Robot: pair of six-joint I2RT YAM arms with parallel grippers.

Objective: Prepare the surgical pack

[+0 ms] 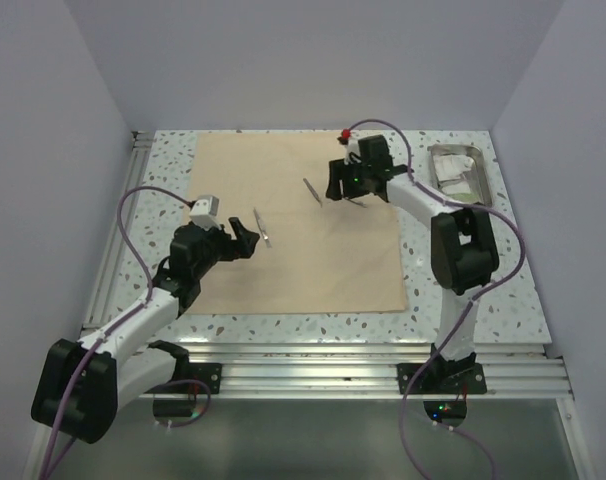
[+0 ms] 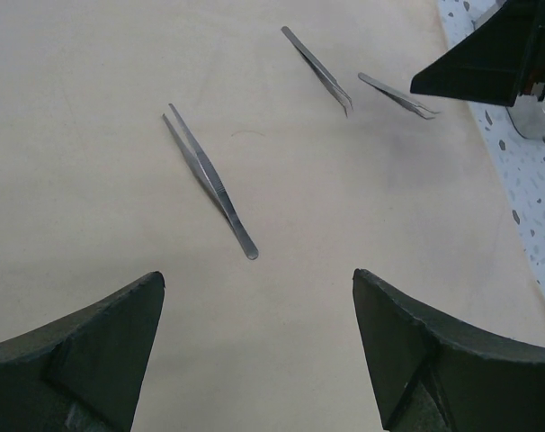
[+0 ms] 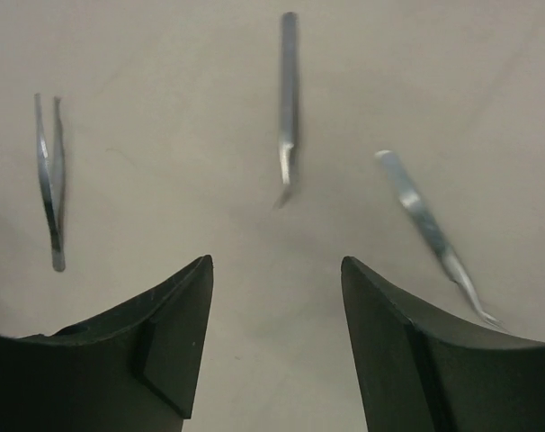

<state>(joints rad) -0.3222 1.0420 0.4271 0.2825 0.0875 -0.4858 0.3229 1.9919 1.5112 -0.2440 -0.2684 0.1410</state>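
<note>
1. From above: the tan cloth [image 1: 293, 230] lies flat, with the steel tray [image 1: 433, 152] off its far right corner. The left gripper [image 1: 248, 242] gapes wide and empty, and one pair of tweezers [image 1: 262, 227] lies just ahead of it. The right gripper [image 1: 333, 188], also parted and empty, hovers between two more pairs.
2. Left wrist: those tweezers [image 2: 209, 180] lie ahead of the wide jaws, their long axis slanting away to the left.
3. Right wrist: the middle tweezers [image 3: 288, 99] point lengthwise straight out from the empty jaws. A grasp probably needs no wrist turn, and this arm is nearer.
</note>
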